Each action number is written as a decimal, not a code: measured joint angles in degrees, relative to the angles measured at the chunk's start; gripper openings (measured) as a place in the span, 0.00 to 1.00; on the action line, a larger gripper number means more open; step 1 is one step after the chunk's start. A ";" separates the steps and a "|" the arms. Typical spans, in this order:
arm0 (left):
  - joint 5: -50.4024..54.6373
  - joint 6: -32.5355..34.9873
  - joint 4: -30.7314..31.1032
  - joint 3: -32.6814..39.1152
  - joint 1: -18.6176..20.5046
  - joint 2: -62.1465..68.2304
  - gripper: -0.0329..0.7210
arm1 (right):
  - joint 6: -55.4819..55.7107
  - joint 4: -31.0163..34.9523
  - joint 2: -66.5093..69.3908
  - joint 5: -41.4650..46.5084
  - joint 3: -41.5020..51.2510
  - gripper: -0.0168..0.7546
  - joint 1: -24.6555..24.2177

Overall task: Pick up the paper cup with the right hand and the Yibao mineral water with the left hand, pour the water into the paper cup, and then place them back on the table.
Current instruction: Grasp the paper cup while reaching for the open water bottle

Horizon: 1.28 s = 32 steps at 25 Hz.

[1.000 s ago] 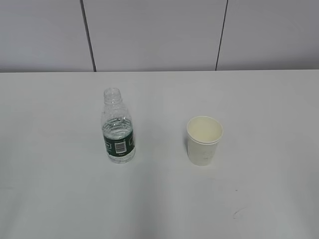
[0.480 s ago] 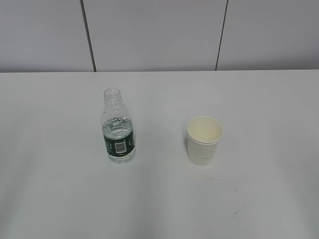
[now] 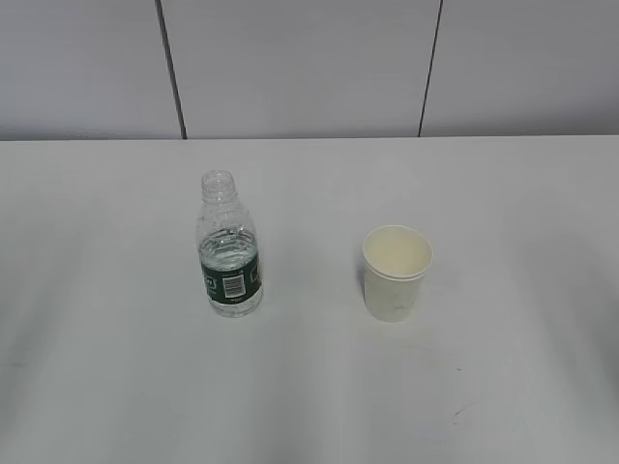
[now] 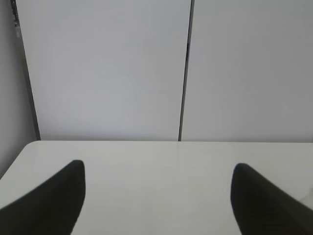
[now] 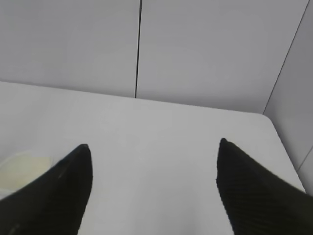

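The Yibao mineral water bottle, clear with a dark green label and no cap, stands upright on the white table, left of centre. The off-white paper cup stands upright to its right, apart from it. Neither arm shows in the exterior view. My left gripper is open and empty over bare table; a bit of the clear bottle shows at the right edge there. My right gripper is open and empty; the cup's cream rim shows at the left edge, beside the left finger.
A grey panelled wall with dark vertical seams rises behind the table's far edge. In the right wrist view the table's right edge meets a side wall.
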 joint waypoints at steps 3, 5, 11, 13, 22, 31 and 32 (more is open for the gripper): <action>-6.02 0.00 -0.34 1.06 0.00 5.77 0.78 | 0.02 0.00 5.86 -9.44 2.30 0.78 0.00; -8.70 0.00 -0.38 1.25 0.00 10.80 0.78 | 0.02 0.00 10.09 -16.30 4.07 0.78 0.19; -19.68 0.00 -0.52 1.60 -3.81 27.38 0.78 | 2.04 -5.26 25.82 -35.02 7.35 0.78 2.95; -24.84 0.00 -0.47 1.60 -6.73 33.44 0.78 | 4.78 -8.16 32.19 -39.60 7.35 0.78 3.19; -40.40 0.00 1.01 1.55 -15.07 56.49 0.78 | 14.67 -25.40 54.87 -59.06 7.35 0.78 3.19; -53.43 -3.65 8.61 1.09 -15.87 68.65 0.78 | 15.17 -28.80 71.77 -75.76 7.02 0.78 3.19; -54.37 -3.94 9.52 1.09 -15.87 69.37 0.78 | 15.07 -28.80 73.15 -77.66 7.02 0.78 3.19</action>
